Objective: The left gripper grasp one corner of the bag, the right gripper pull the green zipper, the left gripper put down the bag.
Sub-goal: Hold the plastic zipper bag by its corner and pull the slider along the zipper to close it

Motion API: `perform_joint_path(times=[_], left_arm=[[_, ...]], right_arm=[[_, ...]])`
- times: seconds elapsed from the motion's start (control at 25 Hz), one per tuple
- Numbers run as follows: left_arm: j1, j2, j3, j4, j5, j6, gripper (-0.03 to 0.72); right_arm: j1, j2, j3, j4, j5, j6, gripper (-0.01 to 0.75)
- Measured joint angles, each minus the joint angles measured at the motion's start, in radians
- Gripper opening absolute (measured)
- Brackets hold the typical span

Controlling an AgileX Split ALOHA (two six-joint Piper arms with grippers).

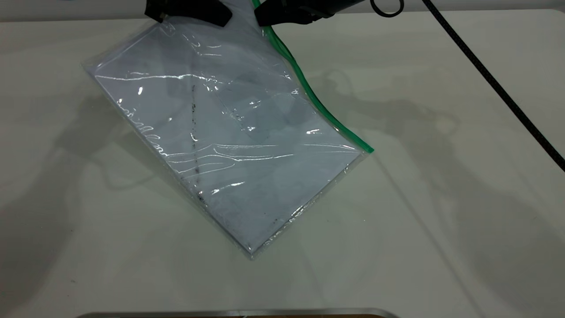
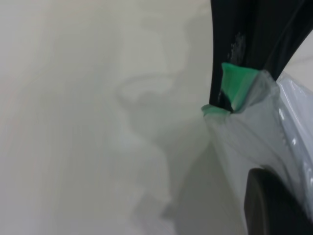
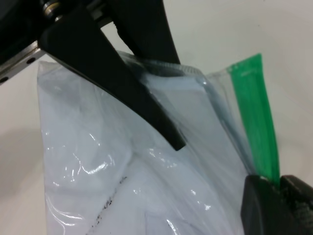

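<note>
Exterior view, bag slanting, left hand clamping corner, right hand clamping green zipper.

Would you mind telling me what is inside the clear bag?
Inside the bag lies white paper with a dark smudged line down it. The plastic's glare and wrinkles hide any finer detail, and the top edge is covered by the grippers.

Bare counter lies open around the bag on every near side; a black cable slants across the far right corner — the only obstruction there
</note>
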Motion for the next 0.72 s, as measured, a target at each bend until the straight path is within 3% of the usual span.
perform_joint_path(times=[0.72], left_arm=[[0.041, -0.037, 0.003, -0.074, 0.062, 0.064, 0.057]], right_arm=[[-0.008, 0.006, -0.011, 0.032, 0.045, -0.001, 0.045]])
